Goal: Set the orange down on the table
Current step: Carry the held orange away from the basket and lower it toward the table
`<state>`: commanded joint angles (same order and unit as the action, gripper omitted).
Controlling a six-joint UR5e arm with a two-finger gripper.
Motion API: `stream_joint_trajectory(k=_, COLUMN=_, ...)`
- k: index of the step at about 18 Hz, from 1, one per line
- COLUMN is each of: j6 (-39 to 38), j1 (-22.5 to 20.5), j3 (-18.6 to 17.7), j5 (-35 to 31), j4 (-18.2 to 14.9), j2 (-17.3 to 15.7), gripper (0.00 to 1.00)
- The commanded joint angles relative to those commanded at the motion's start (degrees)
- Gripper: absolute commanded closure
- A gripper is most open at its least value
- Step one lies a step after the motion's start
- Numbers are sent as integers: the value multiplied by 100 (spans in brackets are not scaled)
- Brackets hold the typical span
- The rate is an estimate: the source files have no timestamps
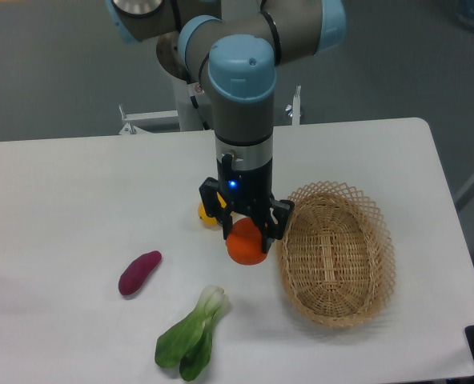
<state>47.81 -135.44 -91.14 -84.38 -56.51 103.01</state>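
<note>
Surface carries wicker basket at right, bok choy in front, purple yam at left. Fingers grasping orange just left of basket, high over bare white, likely for release.

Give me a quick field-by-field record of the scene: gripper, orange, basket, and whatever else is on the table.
gripper: pointing down, fingers around the orange, left of the basket
orange: between the fingers, well above the table
table: white
basket: wicker, oval, nothing visible inside, right of the orange
yellow fruit: mostly hidden behind the gripper
purple vegetable: lying on the table, left of the orange
leafy green: lying near the front edge
</note>
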Motion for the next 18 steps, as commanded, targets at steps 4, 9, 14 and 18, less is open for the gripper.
stream_joint_trajectory(k=4, j6=0, j1=35, j3=-79, j5=-9, j4=0, j2=18, gripper=36)
stream_joint_trajectory(k=9, j6=-9, j1=88, j3=-298, j5=-17, j4=9, j2=9, gripper=36)
stream_joint_trajectory(k=14, j6=-18, j1=464, j3=-658, j5=-315, j4=9, j2=-61, gripper=36)
stream_joint_trajectory(k=18, j6=0, j1=773, j3=-1238, j5=-430, j4=18, j2=-88, gripper=36)
